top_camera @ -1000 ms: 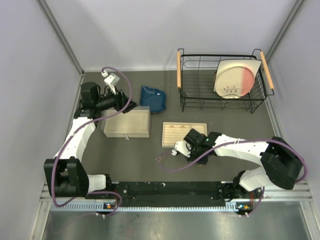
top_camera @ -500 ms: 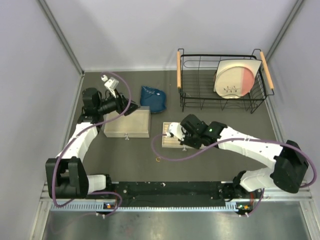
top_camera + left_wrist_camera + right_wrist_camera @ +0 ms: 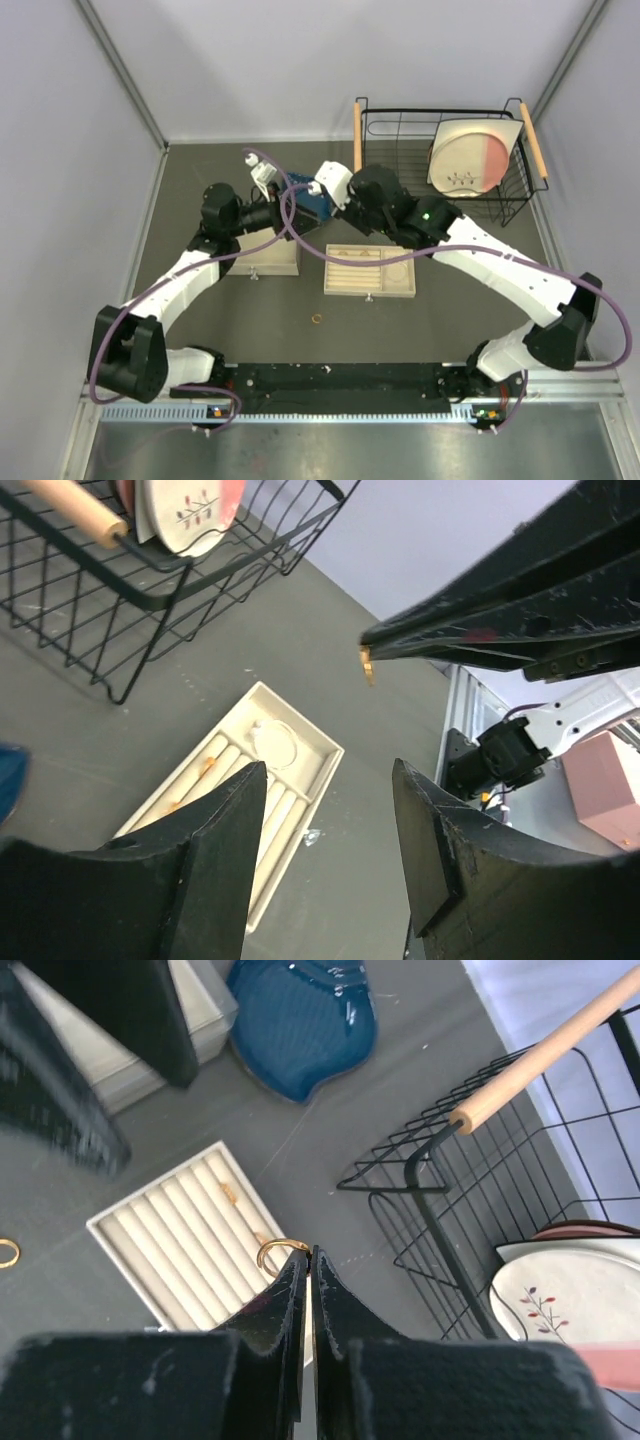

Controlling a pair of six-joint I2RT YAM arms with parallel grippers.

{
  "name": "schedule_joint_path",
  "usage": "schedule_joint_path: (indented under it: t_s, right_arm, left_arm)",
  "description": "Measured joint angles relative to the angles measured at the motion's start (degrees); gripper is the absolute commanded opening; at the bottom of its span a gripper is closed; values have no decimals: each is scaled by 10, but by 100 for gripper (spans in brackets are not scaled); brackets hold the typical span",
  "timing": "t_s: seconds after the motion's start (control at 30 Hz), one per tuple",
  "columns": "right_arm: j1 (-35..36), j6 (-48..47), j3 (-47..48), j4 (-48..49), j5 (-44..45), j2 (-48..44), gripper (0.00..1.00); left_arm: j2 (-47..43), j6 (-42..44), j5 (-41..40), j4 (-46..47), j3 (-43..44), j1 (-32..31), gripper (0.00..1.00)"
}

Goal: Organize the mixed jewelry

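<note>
Holding noted at the right hand (image 3: 308,1252): the tips are shut on a gold ring (image 3: 276,1248), gripped by only a sliver of its edge and raised above the bench (image 3: 450,320) near 11 o'clock of the tray (image 3: 368,272). The left hand (image 3: 328,775) is spread wide with nothing in it, close beside the right one. A loose ring (image 3: 317,320) is seen on the bench at 7 o'clock of the tray. A hoop (image 3: 275,745) is laid in the tray's end compartment, and two small rings (image 3: 207,767) in its slots.

Risks, as judged:
- The held ring could be lost. So thin a grip may slip under any jolt, and a fall from height would send it rolling.
- The hands could be knocked together, being this near. Their cables (image 3: 290,228) appear crossed and could snag.
- The loose ring could be swept off by a low arm pass.

Hard to make out:
- The blue dish is largely covered by both hands from above, and the box (image 3: 268,258) is partly covered by the left arm.
- The hoop shows only as a faint round outline from above.
- How much of the held ring lies between the tips is hidden.
</note>
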Motion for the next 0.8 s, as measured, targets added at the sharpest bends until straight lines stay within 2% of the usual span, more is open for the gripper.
schedule_joint_path:
  t_s: [0.27, 0.5, 0.8]
  right_arm:
    - [0, 26, 43, -3, 29, 46, 0]
    - [-1, 45, 51, -7, 45, 49, 0]
    - [-1, 59, 63, -7, 55, 50, 0]
  left_arm:
    - [24, -10, -62, -9, 50, -68, 54]
    - [42, -5, -108, -26, 70, -85, 51]
    - [57, -3, -122, -33, 74, -93, 47]
